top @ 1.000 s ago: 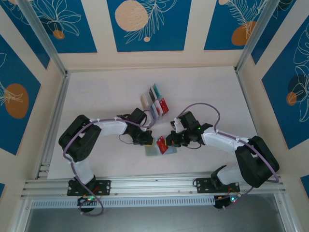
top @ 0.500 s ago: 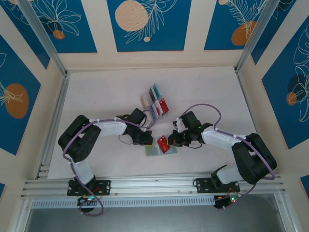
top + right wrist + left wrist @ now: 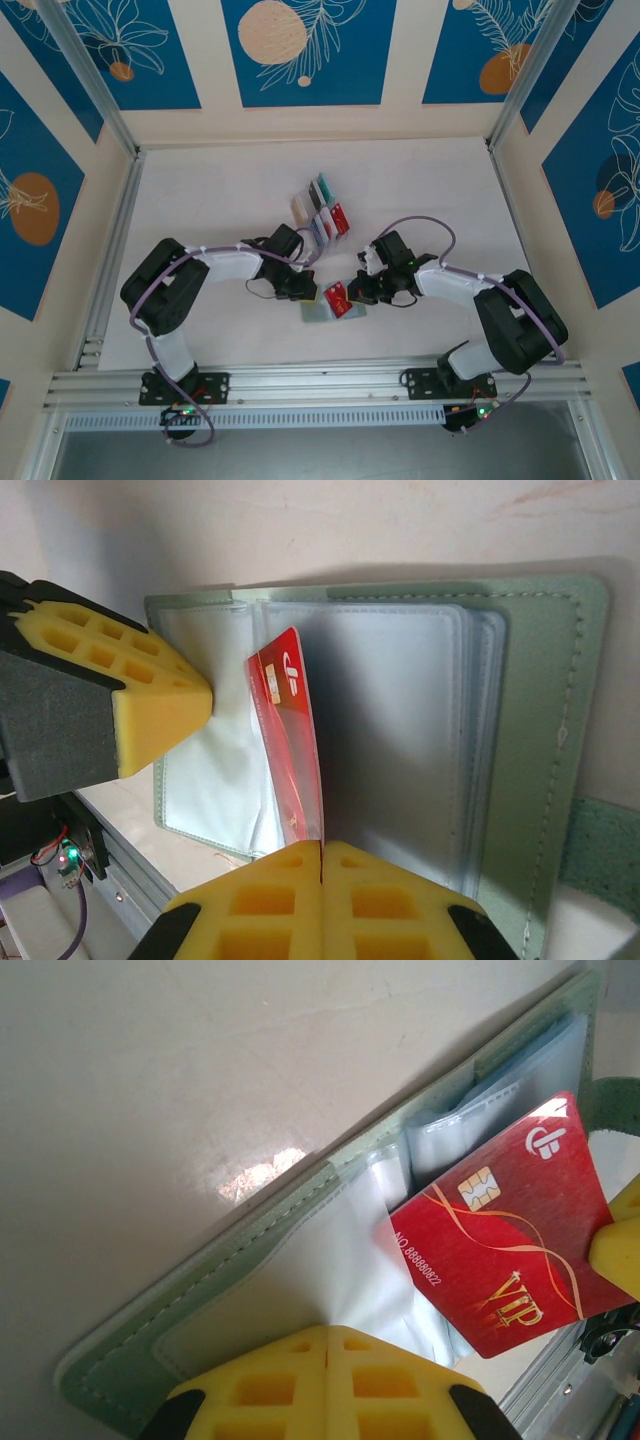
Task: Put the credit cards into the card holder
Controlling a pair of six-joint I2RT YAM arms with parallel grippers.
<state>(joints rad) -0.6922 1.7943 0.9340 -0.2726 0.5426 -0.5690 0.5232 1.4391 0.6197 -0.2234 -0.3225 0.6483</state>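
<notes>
Top external: the card holder [image 3: 322, 312] lies open on the table [image 3: 200, 200], close to its front edge; the left gripper [image 3: 303, 291] is at the holder's left side and the right gripper [image 3: 354, 291] at its right; the red card [image 3: 337, 295] stands over the holder between them; a clear rack [image 3: 320, 212] of other cards sits behind the holder, well apart; bare table lies to the left and right of the holder.

Left wrist: the left gripper's pads [image 3: 270, 1380] are together, pinching a clear sleeve at the holder's edge; the card's face shows a chip and "VIP", one corner tucked among the sleeves.

Right wrist: the right gripper's pads [image 3: 390, 900] are clamped on the card's lower edge; the card is seen edge-on, upright at the holder's fold; the snap tab [image 3: 600, 840] is at the holder's right edge.
</notes>
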